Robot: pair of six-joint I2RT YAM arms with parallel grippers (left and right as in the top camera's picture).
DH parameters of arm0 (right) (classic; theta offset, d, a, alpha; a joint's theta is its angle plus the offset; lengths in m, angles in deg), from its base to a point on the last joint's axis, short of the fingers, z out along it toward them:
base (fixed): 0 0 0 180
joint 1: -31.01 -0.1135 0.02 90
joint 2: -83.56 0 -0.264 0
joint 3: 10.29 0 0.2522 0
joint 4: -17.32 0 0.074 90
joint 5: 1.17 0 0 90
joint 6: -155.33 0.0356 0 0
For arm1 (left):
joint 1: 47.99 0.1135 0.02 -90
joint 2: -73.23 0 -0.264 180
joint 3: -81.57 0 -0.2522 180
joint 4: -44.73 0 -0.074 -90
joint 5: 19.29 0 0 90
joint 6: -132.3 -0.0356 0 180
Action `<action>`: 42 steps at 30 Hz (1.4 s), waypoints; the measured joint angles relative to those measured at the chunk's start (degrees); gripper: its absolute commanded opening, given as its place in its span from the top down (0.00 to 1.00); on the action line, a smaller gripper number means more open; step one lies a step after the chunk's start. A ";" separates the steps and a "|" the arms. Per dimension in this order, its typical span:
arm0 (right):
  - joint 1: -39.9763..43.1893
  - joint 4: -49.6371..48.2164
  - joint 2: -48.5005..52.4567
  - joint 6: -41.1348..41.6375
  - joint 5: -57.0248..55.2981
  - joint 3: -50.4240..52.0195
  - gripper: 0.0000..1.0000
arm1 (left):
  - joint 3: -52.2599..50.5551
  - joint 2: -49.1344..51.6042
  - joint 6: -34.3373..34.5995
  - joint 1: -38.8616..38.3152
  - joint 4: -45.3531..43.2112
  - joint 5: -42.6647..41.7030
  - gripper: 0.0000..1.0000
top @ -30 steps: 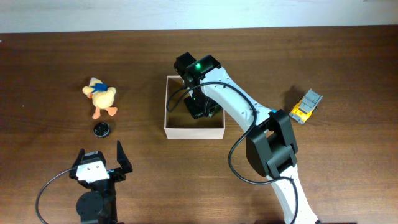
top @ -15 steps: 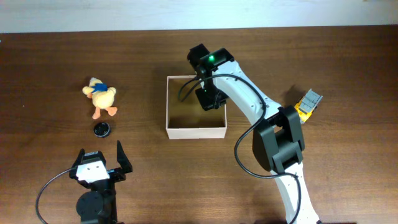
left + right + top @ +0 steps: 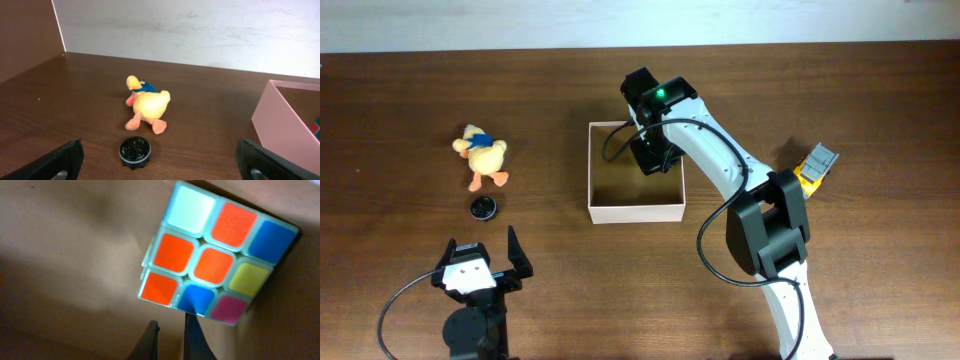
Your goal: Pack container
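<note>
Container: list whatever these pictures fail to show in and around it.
- Overhead: the right gripper and its arm cover the container's far right corner, and the puzzle cube from the right wrist view is not seen.
- Left wrist: the picture's right edge cuts the container off. Only one wall and a sliver of the inside show.
- Right wrist: too close to show any wall or rim, and the cube's other faces are hidden.
- Overhead: the yellow toy is too small to identify.

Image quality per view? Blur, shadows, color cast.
Overhead: sharp, even light, though the right arm hides part of the container. Left wrist: sharp; the container wall looks pinkish. Right wrist: dim, warm, soft-focus; dark shadow beside the cube, right claw silhouetted.
</note>
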 measured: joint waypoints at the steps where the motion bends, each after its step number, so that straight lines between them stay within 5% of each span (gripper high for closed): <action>1: -0.02 0.00 0.00 -0.04 0.17 0.00 0.96 | 0.00 0.00 0.02 0.00 0.00 0.00 0.01; 42: -4.04 -13.16 0.00 -3.15 -4.28 0.00 0.96 | 0.00 0.00 0.00 0.00 0.00 0.00 0.01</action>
